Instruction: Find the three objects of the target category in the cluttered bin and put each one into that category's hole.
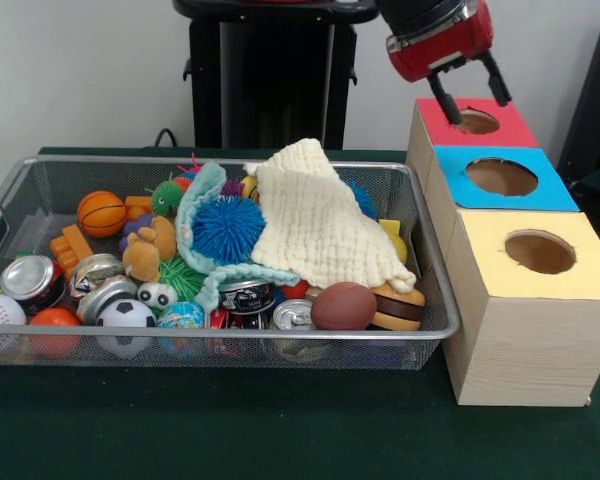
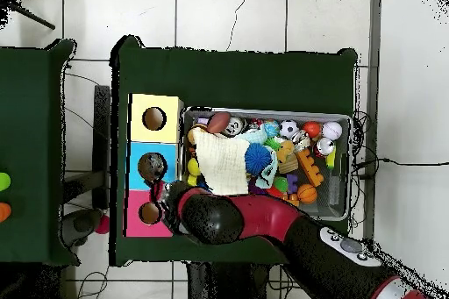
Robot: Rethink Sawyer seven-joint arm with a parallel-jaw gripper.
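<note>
Filling most of the table, wire bin (image 1: 435,300) holds mixed clutter; cream cloth (image 1: 315,225) draped over the pile. Wooden box (image 1: 525,345) just right of the bin, tops yellow, blue, red. Gripper (image 1: 470,100) hangs over the red hole (image 1: 477,122), fingers spread, nothing held. Spiky blue ball (image 1: 228,228), brown football (image 1: 344,306), basketball (image 1: 101,213), soccer ball (image 1: 126,316) and baseball (image 1: 0,312) lie in the bin.

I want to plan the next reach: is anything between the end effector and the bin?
Nothing visible does. The end effector hangs over the red box's hole, beside the wire bin. Inside the bin, a cream cloth covers some items.
</note>
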